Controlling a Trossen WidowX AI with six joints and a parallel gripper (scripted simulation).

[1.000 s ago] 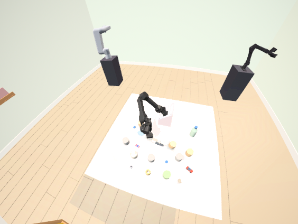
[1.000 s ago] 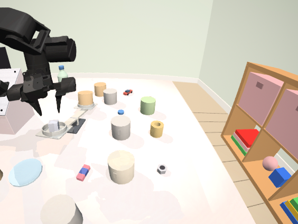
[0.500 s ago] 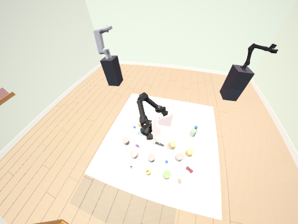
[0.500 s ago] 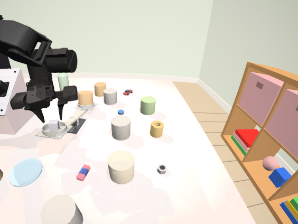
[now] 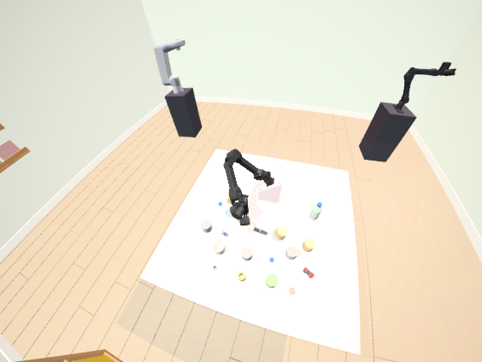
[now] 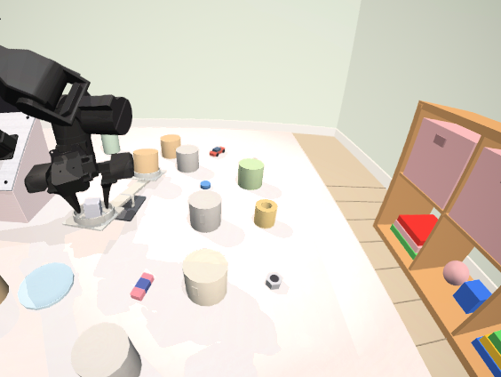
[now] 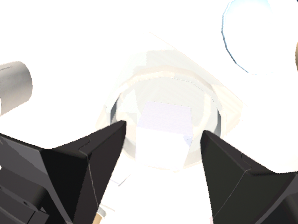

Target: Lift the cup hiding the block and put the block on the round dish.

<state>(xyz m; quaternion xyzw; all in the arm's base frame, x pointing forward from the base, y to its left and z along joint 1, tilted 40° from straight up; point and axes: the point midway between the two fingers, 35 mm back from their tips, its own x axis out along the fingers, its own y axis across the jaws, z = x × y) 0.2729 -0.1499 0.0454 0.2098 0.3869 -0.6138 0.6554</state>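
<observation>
A pale lilac block (image 6: 92,207) (image 7: 164,117) stands uncovered in the ringed near pan (image 6: 94,222) of the balance. My gripper (image 6: 92,211) (image 7: 164,131) is open, pointing down, with a fingertip on either side of the block and gaps between. An orange cup (image 6: 146,161) (image 5: 281,232) stands on the far pan of the balance. Another orange cup (image 6: 2,289) is cut off at the left edge of the exterior view, beside the pale blue round dish (image 6: 46,285) (image 5: 229,213) (image 7: 252,37). No cup is above the dish.
A grey cup (image 6: 205,212), a cream cup (image 6: 205,277), a green cup (image 6: 250,174) and a red-blue bar (image 6: 142,285) stand or lie around the balance. A pink box (image 5: 270,194) is behind the arm. A bottle (image 5: 315,212) stands farther right.
</observation>
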